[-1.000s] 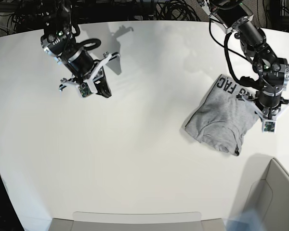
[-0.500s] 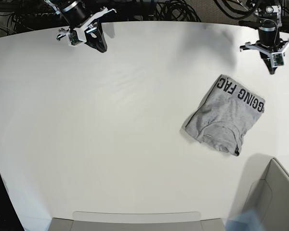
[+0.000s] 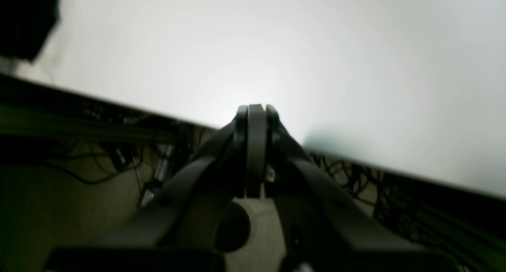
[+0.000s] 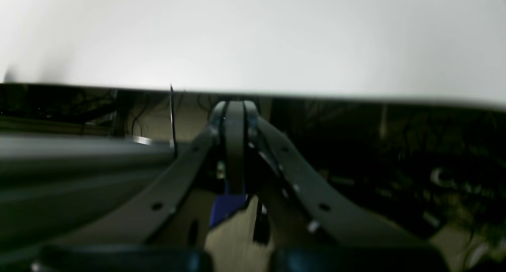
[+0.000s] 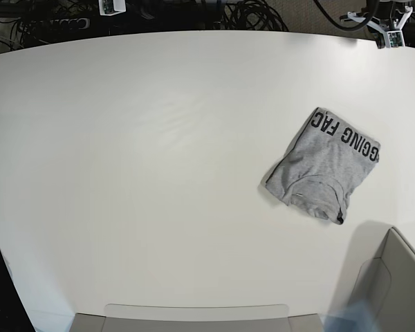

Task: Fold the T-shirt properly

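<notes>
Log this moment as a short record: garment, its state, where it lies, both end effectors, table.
garment: grey T-shirt
state: folded into a compact packet, black lettering showing along its far edge
position: right part of the white table in the base view, lying flat, nothing touching it
left end effector: shut, holding nothing, at the table's far edge
right end effector: shut, holding nothing, at the table's far edge
near right corner: a grey bin, partly in view

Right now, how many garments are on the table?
1. The folded T-shirt lies on the right side of the table in the base view, lettering along its far edge. Nothing else on the table could hide another.
</notes>
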### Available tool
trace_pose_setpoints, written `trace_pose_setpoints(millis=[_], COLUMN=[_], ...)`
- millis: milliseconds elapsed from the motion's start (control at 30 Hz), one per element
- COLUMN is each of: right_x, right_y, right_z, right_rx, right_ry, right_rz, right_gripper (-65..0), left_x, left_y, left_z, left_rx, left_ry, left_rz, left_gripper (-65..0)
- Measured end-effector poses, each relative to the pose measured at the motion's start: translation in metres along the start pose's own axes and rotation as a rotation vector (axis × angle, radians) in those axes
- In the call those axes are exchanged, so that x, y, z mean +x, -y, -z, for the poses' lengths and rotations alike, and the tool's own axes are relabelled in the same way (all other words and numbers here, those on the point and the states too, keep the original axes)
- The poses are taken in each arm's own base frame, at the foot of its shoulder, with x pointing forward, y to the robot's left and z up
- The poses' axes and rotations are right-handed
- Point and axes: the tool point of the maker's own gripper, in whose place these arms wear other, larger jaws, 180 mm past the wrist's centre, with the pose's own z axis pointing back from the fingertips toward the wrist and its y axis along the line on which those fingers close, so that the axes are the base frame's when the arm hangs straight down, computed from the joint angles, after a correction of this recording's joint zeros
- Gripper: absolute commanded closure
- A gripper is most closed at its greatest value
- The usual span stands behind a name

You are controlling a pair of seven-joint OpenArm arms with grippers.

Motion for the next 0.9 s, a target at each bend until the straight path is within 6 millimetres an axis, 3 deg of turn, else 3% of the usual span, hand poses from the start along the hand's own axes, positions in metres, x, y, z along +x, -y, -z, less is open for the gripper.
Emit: trace_pose_setpoints(millis=[100,233,400,500,667,800,900], right_x=[-0.019,-0.048,-0.103,-0.122,-0.151,-0.169,-0.186], right_y=[0.005,0.027,0.055,0.081,0.104,0.130,0.148], right_z=[-0.008,-0.018,-0.020,-0.014,-0.004,0.005,0.016], right_rx=[-0.021,-0.097,-0.147,-0.160,-0.181,-0.203,-0.214], right_ry=[-0.051,-0.122,-0.258,-0.307,-0.376,-0.429,-0.490], right_rz=[0.019,0.052,0.076,0.049,0.060,0.050,0.004], right_gripper=[0.0,0.0,0.0,0.0,0.0,0.0,0.0], left_x=[-0.016,-0.041,-0.097,-0.126,-0.190,-0.220,-0.246], left_y=[-0.003,-0.007,-0.003,0.003,0.023,0.047,0.076], left_z=[-0.006,-0.014,-0.016,-0.014,-0.020,-0.016,-0.013], left_rx=[-0.002,-0.008,-0.031,-0.041,-0.072,-0.085,-0.136], left_ry=[-0.041,-0.106,-0.219,-0.225,-0.323,-0.352,-0.407], left_rz=[0.007,0.010,-0.063,-0.104,-0.192,-0.274,-0.313], left_gripper=[0.0,0.0,0.0,0.0,0.0,0.0,0.0])
